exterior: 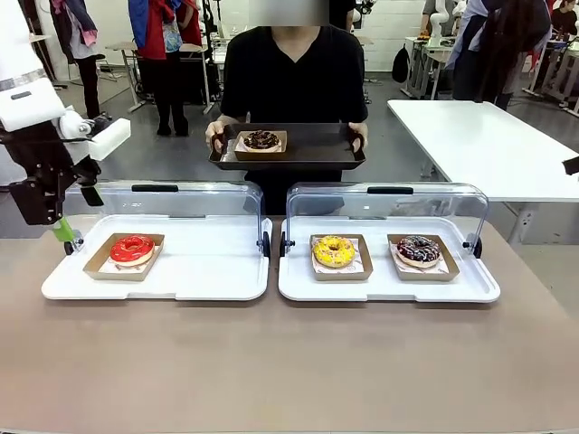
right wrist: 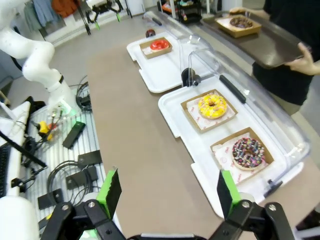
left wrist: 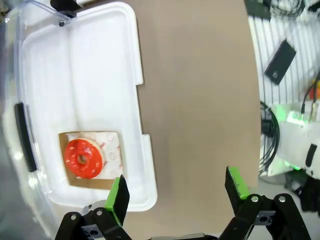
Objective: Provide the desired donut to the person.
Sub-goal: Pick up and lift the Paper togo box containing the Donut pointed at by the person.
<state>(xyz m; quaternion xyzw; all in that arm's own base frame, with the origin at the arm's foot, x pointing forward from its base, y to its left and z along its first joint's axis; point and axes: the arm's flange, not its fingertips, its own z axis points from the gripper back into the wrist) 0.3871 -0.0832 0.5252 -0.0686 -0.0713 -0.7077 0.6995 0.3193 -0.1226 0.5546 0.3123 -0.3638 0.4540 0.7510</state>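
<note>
My left gripper (left wrist: 177,186) and right gripper (right wrist: 168,187) both gape wide, empty, their bases cut off at the bottom edge. Top centre, the person (exterior: 294,72) holds a dark tray (exterior: 317,149) bearing a chocolate donut (exterior: 261,140). Brown table (exterior: 271,362) below, crowded room behind.

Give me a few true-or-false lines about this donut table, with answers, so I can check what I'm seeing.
1. The person holds a dark tray carrying a chocolate donut. True.
2. The red donut shares its white tray with the yellow donut. False: the red one sits alone in the left white tray; the yellow one is in the right white tray, beside a sprinkled donut.
3. Both clear lids are shut. False: the left lid and right lid stand open.
4. The jaws of the left gripper are open and empty. True.
</note>
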